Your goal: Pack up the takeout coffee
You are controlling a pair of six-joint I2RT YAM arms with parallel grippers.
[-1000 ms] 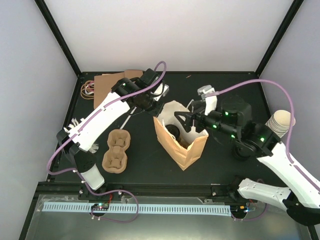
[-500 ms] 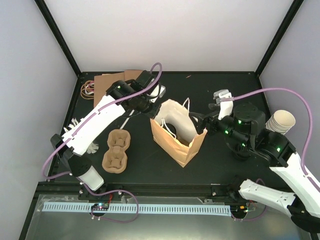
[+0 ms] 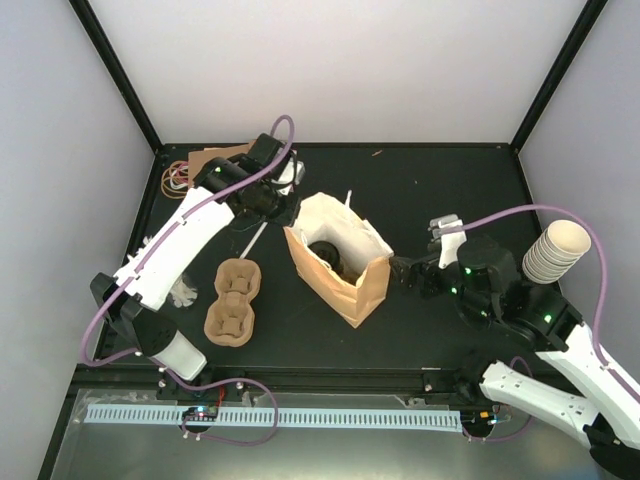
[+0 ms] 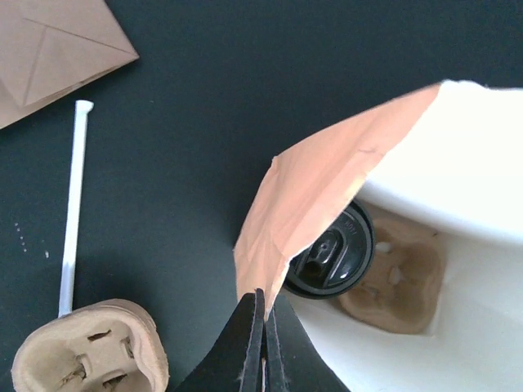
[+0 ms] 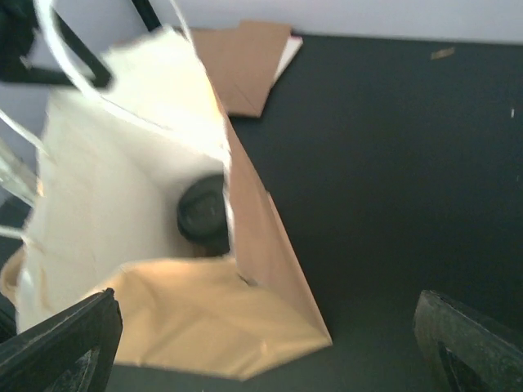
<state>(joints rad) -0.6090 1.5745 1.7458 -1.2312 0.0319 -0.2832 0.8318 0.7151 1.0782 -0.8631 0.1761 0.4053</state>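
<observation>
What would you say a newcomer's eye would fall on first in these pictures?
The brown paper bag standing open mid-table, its rim pinched by the left gripper. Inside it, a black-lidded coffee cup sits in a pulp tray. To the bag's right the right gripper hangs wide open, with a stack of cream paper cups beyond it near the right wall.

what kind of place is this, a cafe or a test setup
Most likely a robot test bench, not a cafe: a black table boxed in by white walls, two robot arms fixed at its near edge, and takeout props, a paper bag, cup tray and stacked paper cups.
</observation>
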